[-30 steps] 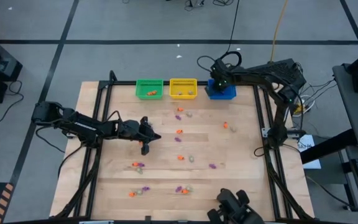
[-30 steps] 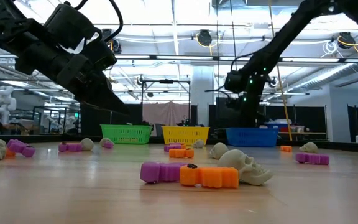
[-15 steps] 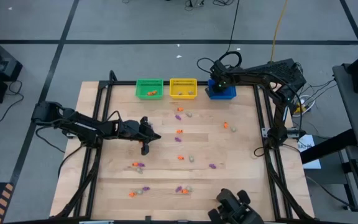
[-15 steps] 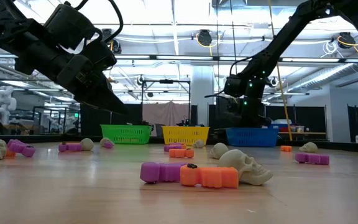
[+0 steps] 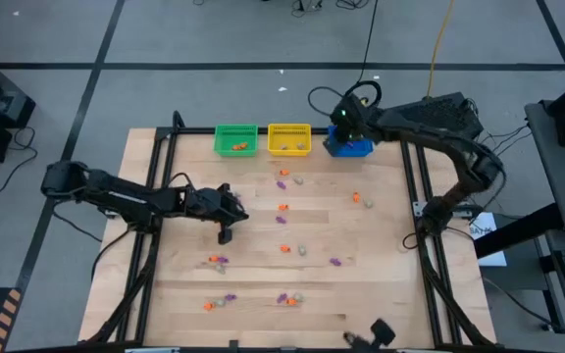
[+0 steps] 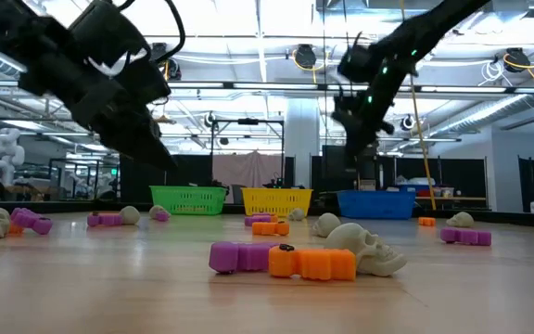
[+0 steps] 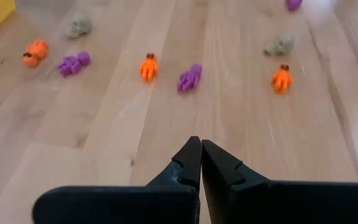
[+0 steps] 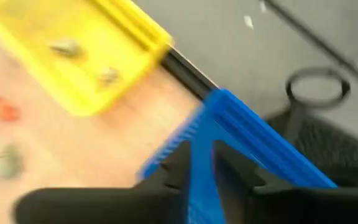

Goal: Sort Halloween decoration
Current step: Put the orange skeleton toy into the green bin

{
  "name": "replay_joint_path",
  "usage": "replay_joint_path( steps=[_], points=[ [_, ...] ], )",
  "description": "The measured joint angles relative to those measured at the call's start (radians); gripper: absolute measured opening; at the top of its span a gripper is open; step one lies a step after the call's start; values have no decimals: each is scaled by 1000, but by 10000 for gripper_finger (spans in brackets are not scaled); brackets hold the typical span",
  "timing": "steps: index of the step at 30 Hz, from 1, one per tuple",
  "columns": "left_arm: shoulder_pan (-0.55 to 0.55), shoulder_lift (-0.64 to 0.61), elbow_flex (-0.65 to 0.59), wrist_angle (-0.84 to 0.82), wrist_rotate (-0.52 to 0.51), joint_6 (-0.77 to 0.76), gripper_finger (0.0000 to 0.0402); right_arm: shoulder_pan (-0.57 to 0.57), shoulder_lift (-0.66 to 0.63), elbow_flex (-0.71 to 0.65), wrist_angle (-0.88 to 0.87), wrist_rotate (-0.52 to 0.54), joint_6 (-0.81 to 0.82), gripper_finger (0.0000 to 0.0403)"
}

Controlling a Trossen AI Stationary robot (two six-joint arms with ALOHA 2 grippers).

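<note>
Sorting: I count a few trinkets [image 5: 239, 147] in the baskets [image 5: 235, 138], upper centre.
Left: most lie mid-bench [image 5: 381, 275].
Left gripper [image 7: 200, 149]: jaws pressed together, empty.
Right gripper [image 5: 342, 122]: can't tell.

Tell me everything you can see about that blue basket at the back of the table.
The blue basket is a small rectangular tray of bright plastic with ribbed, slatted walls. It stands upright at the table's far edge, last in a row after the green basket and yellow basket. The right gripper hangs just above it, its dark fingers both over the inside, by the left wall. What lies inside cannot be made out.
</note>
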Motion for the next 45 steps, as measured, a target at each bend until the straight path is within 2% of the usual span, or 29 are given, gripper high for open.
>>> replay_joint_path(
  steps=[2, 6, 11, 16, 20, 26, 31, 38, 45],
  points=[
    [-10, -36, 39, -115, 0, 0, 12, 53, -60, -59, 67, 12, -8, 8],
    [-42, -93, 122, -337, -1, -28, 12, 152, -171, -201, 220, 17, 1, 14],
    [-102, -103, 209, -606, -3, -120, 12, 286, -287, -379, 429, 18, 3, 3],
    [-173, -103, 224, -686, -65, -313, 19, 401, -356, -507, 580, 69, 1, 4],
    [-221, -95, 224, -763, -146, -373, 48, 464, -372, -540, 636, 102, 1, 1],
    [-236, -44, 224, -796, -270, -393, 123, 526, -372, -540, 665, 104, -23, 0],
    [-196, 28, 214, -794, -279, -277, 169, 561, -372, -540, 682, 105, -35, 0],
    [-123, 128, 200, -778, -242, -232, 178, 602, -365, -540, 669, 202, -48, 0],
    [-102, 178, 202, -711, -187, -182, 160, 613, -358, -540, 673, 204, -51, 0]
  ],
)
